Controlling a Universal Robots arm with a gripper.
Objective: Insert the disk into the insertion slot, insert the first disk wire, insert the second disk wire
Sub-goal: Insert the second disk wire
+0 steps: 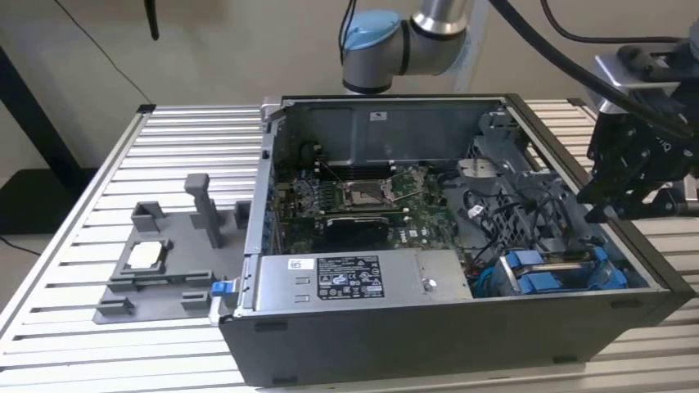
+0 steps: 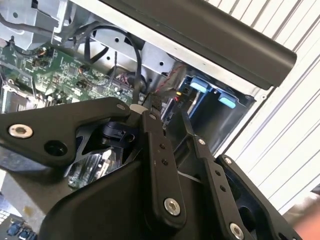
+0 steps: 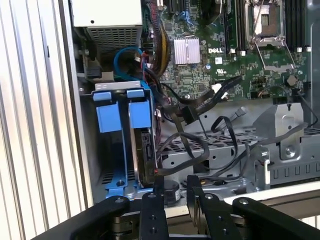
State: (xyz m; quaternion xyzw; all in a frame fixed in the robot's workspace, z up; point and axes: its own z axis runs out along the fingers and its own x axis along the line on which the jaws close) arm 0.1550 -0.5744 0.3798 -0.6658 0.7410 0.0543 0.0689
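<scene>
The insertion slot (image 3: pixel 122 115), a dark metal bay edged with blue plastic, sits in the case corner at the exterior view's right front (image 1: pixel 562 274). A dark disk (image 3: pixel 145 152) stands on edge inside it, its connector side facing the cables. Several loose black wires (image 3: pixel 200 145) loop beside the disk, and one flat black plug (image 3: pixel 189 114) hangs free just past it. My gripper (image 3: pixel 174 192) hovers over the case's rim near the bay, at the exterior view's right (image 1: pixel 624 209). Its fingers (image 2: pixel 150 132) stand narrowly apart with nothing between them.
The open computer case (image 1: pixel 459 327) lies on a slatted metal table (image 1: pixel 186 147). Inside are the green motherboard (image 1: pixel 366 196) and the power supply (image 1: pixel 339 278). A grey fixture plate (image 1: pixel 153 274) with posts stands at the exterior view's left. The arm's base (image 1: pixel 382 45) rises behind the case.
</scene>
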